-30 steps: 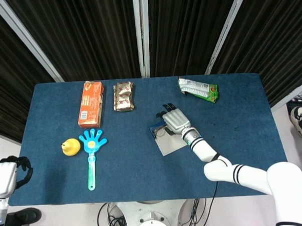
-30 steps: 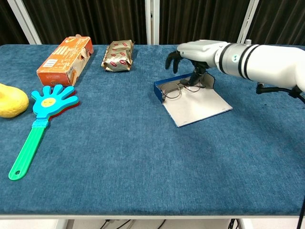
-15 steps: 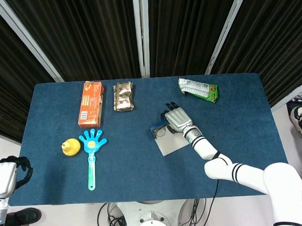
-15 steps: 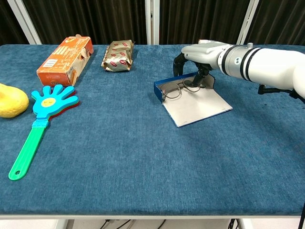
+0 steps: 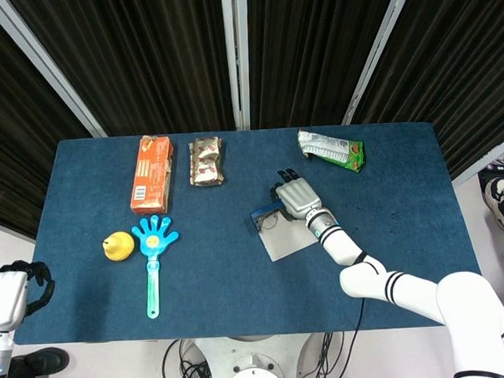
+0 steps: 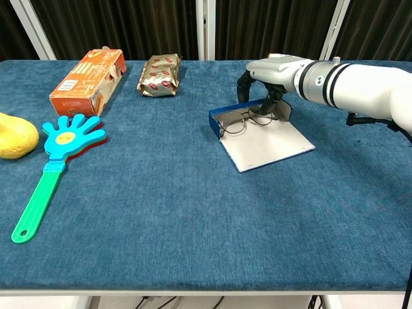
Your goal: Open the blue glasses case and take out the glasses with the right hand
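Blue case (image 6: 222, 122), pale lid lining (image 6: 267, 143); orange box (image 6: 87, 82); yellow, perhaps pear-like, fruit (image 6: 16, 136).

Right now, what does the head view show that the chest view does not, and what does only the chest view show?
Only the head view shows the left hand, hanging off the table's left edge, and the green-and-white snack packet at the far right. Only the chest view shows the thin wire-framed glasses clearly, lying inside the open blue glasses case, with the right hand curled over the case's far side. Both share the orange carton, the brown foil pack, the yellow pear-shaped toy and the blue hand-shaped clapper on the dark blue table.
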Robot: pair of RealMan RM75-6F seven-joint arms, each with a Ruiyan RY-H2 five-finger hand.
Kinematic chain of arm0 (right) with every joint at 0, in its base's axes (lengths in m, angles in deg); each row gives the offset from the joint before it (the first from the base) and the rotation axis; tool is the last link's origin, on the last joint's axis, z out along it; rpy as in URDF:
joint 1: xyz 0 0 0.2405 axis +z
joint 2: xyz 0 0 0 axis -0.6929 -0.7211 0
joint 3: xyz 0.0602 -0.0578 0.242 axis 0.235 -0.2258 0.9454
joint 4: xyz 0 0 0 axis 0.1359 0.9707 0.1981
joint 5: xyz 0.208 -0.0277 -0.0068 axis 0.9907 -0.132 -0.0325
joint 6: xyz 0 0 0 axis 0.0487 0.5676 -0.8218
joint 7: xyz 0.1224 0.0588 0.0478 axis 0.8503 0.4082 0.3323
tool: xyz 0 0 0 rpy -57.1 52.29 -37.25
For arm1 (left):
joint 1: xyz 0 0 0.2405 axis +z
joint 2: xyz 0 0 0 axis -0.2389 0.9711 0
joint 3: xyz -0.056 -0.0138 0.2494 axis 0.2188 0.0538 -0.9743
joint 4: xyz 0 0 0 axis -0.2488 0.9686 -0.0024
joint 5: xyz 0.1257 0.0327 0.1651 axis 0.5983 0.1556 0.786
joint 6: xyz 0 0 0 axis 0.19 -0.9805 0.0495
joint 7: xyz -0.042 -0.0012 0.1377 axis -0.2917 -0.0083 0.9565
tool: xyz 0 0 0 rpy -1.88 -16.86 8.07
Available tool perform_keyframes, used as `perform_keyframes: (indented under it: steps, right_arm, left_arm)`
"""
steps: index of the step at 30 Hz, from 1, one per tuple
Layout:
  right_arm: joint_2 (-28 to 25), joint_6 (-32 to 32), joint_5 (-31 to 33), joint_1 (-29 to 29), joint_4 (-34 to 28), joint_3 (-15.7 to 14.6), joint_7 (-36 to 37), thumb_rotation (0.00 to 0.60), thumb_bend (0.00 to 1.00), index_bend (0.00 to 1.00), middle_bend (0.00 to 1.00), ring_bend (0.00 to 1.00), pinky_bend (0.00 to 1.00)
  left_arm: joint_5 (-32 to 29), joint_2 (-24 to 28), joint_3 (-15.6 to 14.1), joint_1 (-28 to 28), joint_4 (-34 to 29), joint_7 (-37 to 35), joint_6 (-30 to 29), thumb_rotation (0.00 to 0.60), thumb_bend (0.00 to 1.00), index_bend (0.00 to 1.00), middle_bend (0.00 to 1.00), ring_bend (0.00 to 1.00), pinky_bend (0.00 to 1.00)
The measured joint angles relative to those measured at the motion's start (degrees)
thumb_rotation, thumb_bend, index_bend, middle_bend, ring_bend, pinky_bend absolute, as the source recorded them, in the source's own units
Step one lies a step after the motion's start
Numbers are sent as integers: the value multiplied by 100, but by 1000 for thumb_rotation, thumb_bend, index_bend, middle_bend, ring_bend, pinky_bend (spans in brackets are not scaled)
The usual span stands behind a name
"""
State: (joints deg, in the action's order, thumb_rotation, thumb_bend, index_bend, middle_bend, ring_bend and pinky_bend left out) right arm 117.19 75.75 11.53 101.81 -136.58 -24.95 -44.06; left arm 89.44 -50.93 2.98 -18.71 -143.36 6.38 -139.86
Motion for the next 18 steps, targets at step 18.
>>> perform_keyframes:
  steps: [18]
  right_arm:
    - [198, 462, -128, -85, 74, 64, 124, 600, 477, 652, 367, 2, 0]
  left_arm:
    - [7, 3, -3, 1, 5, -31, -1, 600, 380, 605, 614, 449, 523]
